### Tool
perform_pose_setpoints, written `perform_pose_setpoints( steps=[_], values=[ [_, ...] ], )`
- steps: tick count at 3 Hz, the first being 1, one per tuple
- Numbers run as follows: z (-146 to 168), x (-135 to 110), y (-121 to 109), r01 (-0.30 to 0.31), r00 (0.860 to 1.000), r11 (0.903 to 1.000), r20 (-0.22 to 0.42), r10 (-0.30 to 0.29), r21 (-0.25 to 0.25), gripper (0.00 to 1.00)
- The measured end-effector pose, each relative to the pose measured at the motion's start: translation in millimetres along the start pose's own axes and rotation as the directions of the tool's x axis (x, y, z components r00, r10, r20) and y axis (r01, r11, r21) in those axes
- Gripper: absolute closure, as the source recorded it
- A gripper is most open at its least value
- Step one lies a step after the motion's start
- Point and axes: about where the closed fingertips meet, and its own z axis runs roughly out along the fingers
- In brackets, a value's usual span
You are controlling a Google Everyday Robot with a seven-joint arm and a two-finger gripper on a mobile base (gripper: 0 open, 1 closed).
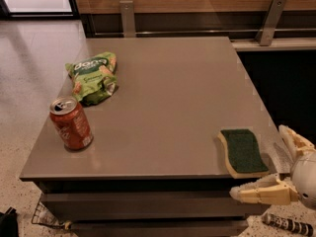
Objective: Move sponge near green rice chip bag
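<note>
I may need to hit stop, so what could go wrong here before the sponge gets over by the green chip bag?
1. The sponge lies at the table's front right corner. The gripper, low beside that corner with jaws open, could nudge it off the edge instead of gripping it.
2. The soda can stands close to the chip bag; a low carry or a wide set-down might tip it.

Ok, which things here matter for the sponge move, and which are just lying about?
For the job:
sponge, table's near right corner
green rice chip bag, far left
gripper, open, off the near right edge beside the sponge

Lying about:
red soda can, upright, near left
</note>
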Motion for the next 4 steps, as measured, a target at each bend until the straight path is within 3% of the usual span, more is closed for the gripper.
perform_pose_setpoints(
  steps=[1,2,3,4],
  values=[
    [11.9,14.3,-3.9,-0.037,0.999,0.9992,0.009,0.037,-0.015,0.0],
    [21.4,23.4,-6.4,-0.063,0.998,0.9976,0.019,0.064,-0.03,0.13],
    [22.5,21.1,-5.0,-0.058,0.998,0.9978,0.019,0.059,-0.033,0.43],
    [23.2,19.6,-4.0,-0.055,0.998,0.9979,0.019,0.056,-0.035,0.65]
  ],
)
